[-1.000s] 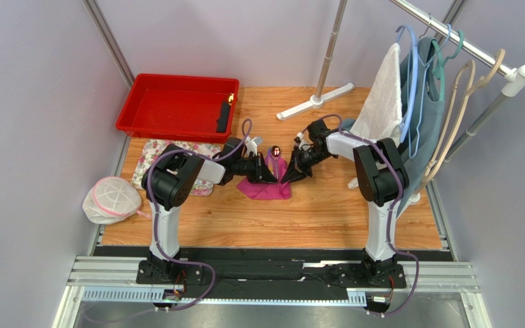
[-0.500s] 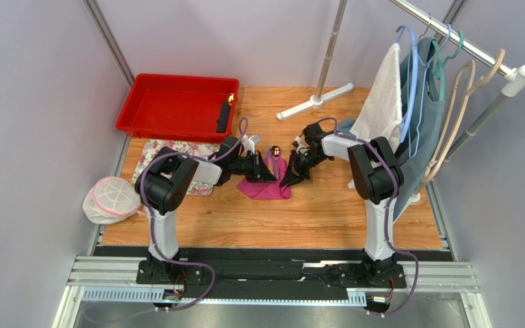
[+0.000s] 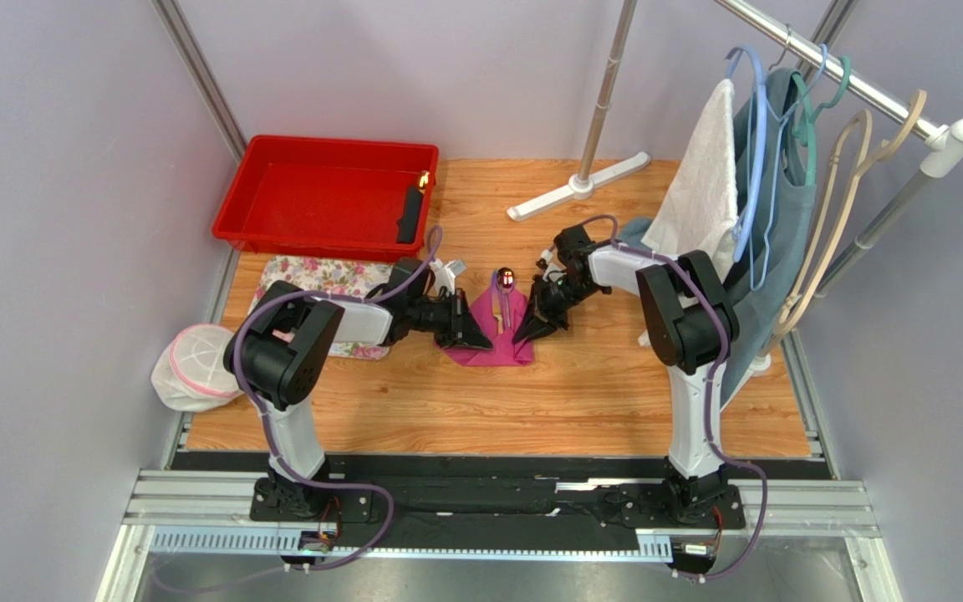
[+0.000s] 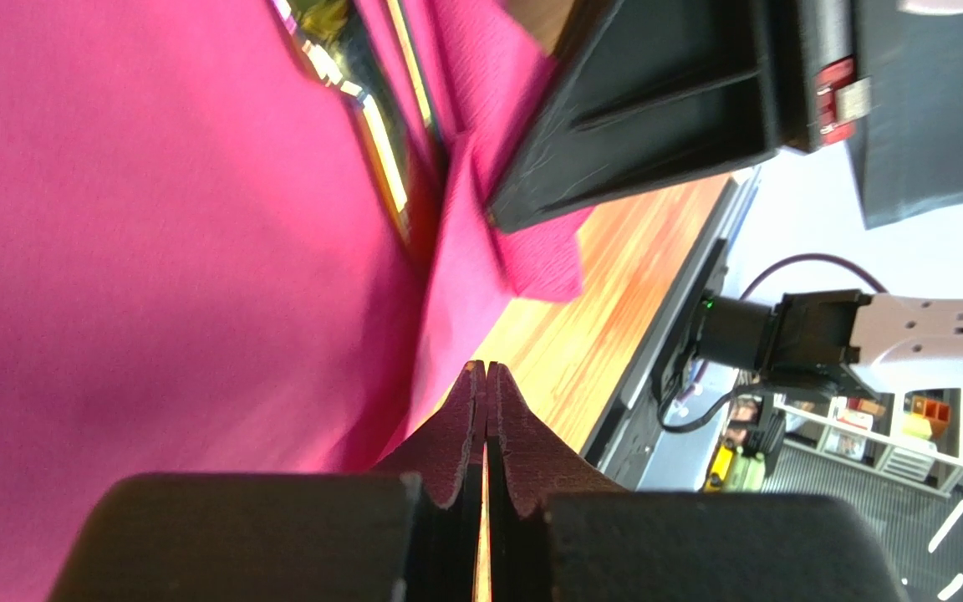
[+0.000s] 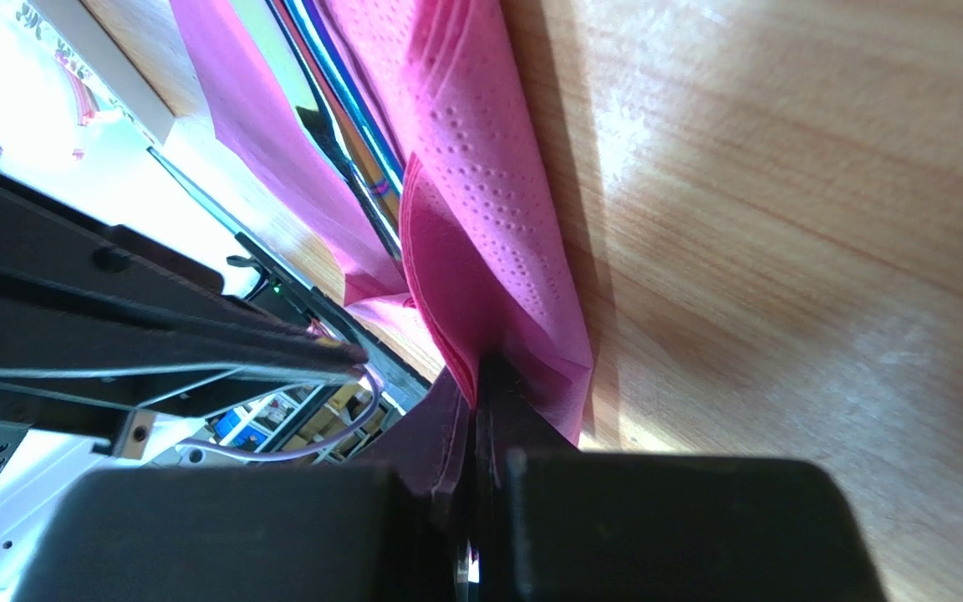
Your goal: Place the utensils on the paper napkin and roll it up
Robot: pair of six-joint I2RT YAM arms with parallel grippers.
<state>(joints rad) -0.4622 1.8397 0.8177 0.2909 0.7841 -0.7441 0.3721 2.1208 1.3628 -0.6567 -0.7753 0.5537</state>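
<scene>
From above, we see the paper napkin lying in the middle of the wooden tabletop. It is partly folded over the utensils, and a spoon bowl sticks out at its far end. The left gripper sits at the napkin's left edge and the right gripper at its right edge. In the left wrist view, the left fingers are pressed together with nothing between them, their tips just over the napkin near the dark, shiny utensils. In the right wrist view, the right fingers are clamped on a raised fold of the napkin, with the utensils lying inside the fold beyond.
</scene>
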